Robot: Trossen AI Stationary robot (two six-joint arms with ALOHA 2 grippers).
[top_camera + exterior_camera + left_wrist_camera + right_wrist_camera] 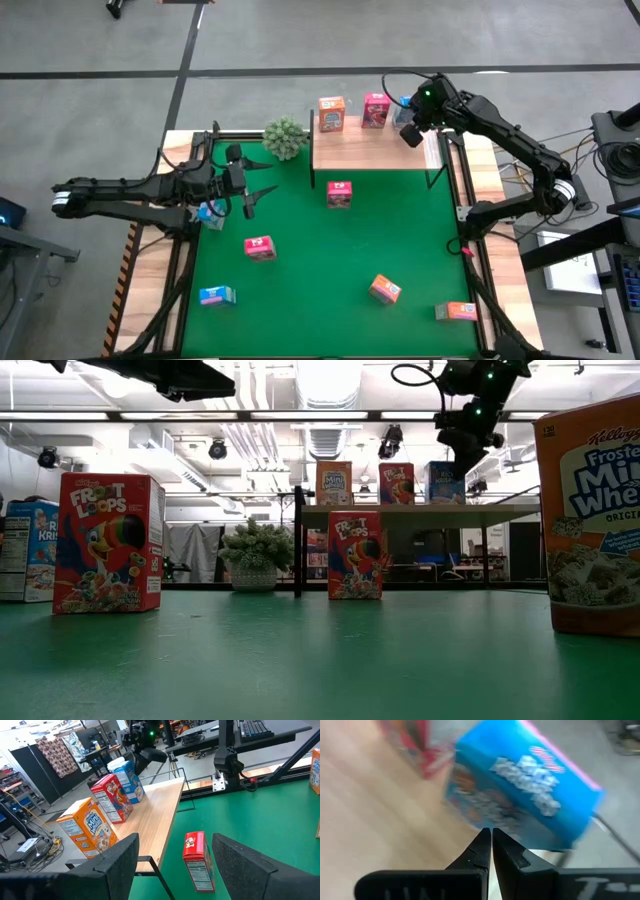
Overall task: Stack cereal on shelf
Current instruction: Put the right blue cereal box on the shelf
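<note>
Right gripper (491, 836) — fingers pressed together, empty — above the blue cereal box (525, 787) at the shelf's (370, 148) right end. Left gripper (250, 190) spread wide over the table's (400, 230) left edge; nothing held.

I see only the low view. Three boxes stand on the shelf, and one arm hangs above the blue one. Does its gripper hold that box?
Observer: No. The right gripper is shut on nothing; the blue box is close ahead of it.
Operator: Where is the other gripper?
Observer: The left gripper is open over the table's left side, facing the red box in front of the shelf.
Operator: How many boxes are off the shelf?
Observer: Six on the green table: two red, two blue, two orange.
</note>
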